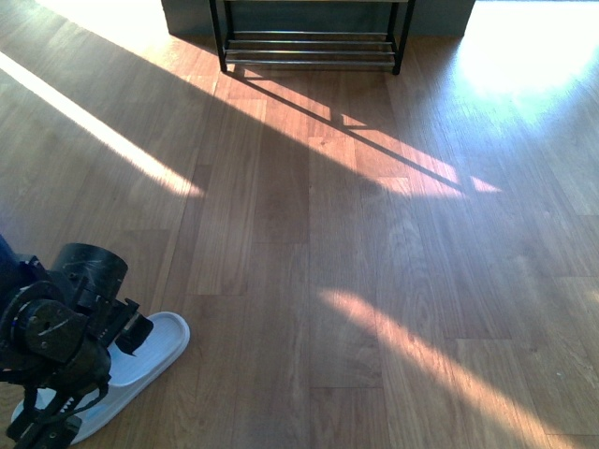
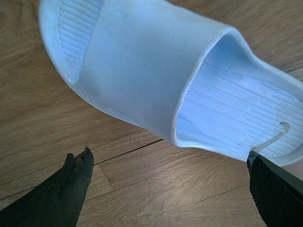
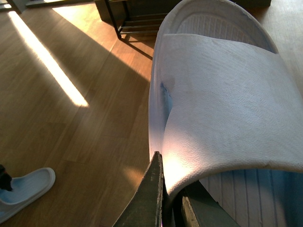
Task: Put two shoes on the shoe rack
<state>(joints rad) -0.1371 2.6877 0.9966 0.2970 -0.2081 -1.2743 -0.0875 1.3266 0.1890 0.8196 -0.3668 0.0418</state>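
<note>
The shoes here are light blue slide slippers, and no grey sneakers are in view. One slipper lies flat on the wooden floor at the near left. My left arm hangs over its near end. In the left wrist view my left gripper is open and empty, just beside that slipper and not touching it. My right gripper is shut on the strap edge of the second slipper, held above the floor. The shoe rack, black frame with chrome rods, stands far ahead.
The floor is wood planks with bright sun stripes. A dark wall or cabinet base stands behind the rack. The right wrist view also shows the rack and the floor slipper.
</note>
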